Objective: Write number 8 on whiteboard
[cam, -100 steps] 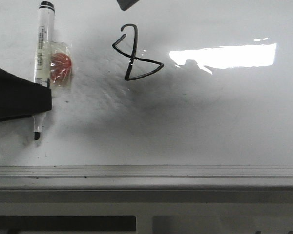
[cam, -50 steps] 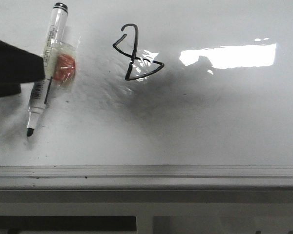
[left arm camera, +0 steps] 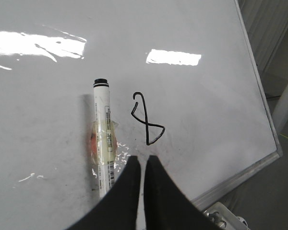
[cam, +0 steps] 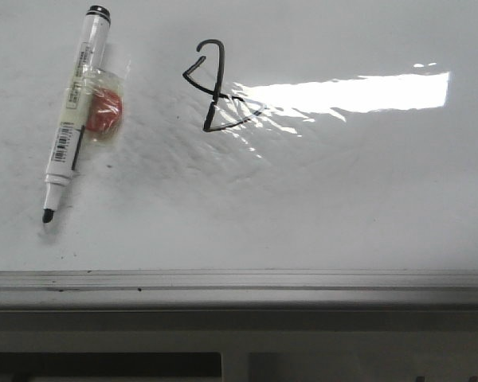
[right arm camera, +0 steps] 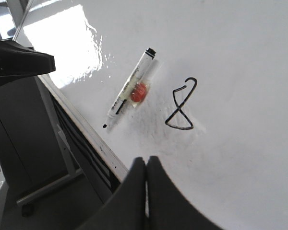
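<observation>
Glossy white board surface, the whiteboard, filled the front view, bounded along its near side by a grey metal frame edge. Wrinkled reflective film showed near the bright glare band on the board.

The number 8, a thin black hand-drawn angular figure with a hooked upper loop and a triangular lower loop, sat on the far part of the board, left of centre in the front view. The glare band reached the right corner of its lower loop.

A white-barrelled marker pen with a black end cap and an exposed black tip lay flat on the board, well to the left of the figure, tilted so that its tip pointed toward the near frame edge. A small orange-red object in a clear wrapper lay against the right side of the barrel.

The left gripper appeared in the left wrist view above the board, with its black fingers almost together, only a narrow slit between them, and nothing held. The pen's tip end was hidden behind these fingers in that view.

The right gripper appeared in the right wrist view, over the board's frame edge, its fingers pressed together and empty.
</observation>
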`<state>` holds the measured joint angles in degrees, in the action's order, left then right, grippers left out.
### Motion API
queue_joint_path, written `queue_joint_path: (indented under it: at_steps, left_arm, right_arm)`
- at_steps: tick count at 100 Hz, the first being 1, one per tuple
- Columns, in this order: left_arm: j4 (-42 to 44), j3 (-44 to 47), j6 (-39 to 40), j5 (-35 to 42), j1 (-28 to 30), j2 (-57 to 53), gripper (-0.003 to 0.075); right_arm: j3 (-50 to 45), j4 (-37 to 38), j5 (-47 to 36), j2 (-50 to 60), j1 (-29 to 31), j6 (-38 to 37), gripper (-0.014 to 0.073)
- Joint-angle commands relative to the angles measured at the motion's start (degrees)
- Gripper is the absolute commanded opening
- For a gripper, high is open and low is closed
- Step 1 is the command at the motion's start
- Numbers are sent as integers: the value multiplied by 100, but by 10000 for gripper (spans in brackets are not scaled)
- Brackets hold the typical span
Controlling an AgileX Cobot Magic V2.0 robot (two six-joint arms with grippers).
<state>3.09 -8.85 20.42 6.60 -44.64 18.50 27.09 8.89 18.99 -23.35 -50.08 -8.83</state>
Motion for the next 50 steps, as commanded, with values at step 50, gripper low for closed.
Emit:
queue_joint_path:
  at_steps: [50]
  left_arm:
    - [109, 366, 17, 14, 4, -1646, -20]
  right_arm:
    - [-1354, 106, -345, 2259, -8, 60, -69]
